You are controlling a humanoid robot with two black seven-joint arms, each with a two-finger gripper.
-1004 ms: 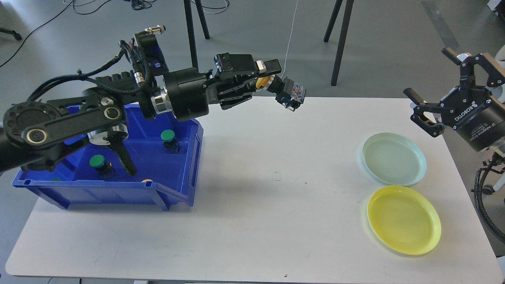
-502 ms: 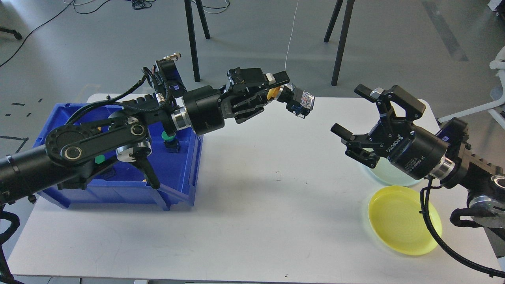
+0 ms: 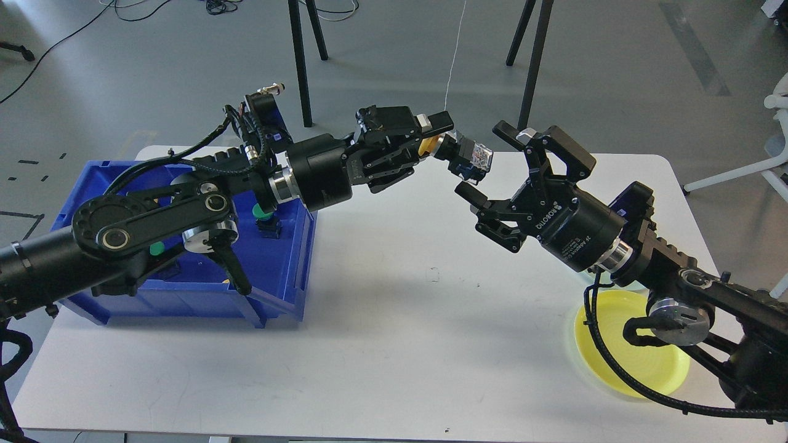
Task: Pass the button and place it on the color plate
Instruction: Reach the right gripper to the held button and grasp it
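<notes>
Blue bin [image 3: 280,294]: sits on the left side of the white table [image 3: 381,332]. Two green buttons [image 3: 265,213] peek out inside it, partly hidden by the left arm.

Left gripper [image 3: 431,132]: reaches out over the far middle of the table, up in the air. Its fingers are clenched on the yellow button.

Yellow button [image 3: 463,159]: held at its yellow cap end by the left gripper. Its dark body, with a small pale block at the tip, sticks out to the right. It hangs above the table, not touching it.

Right gripper [image 3: 486,161]: comes in from the right. Its two fingers are spread wide, one above and one below. The button's tip sits just between them. I cannot tell if they touch it.

Yellow plate [image 3: 622,363]: lies near the right corner of the table, partly under the right arm.
</notes>
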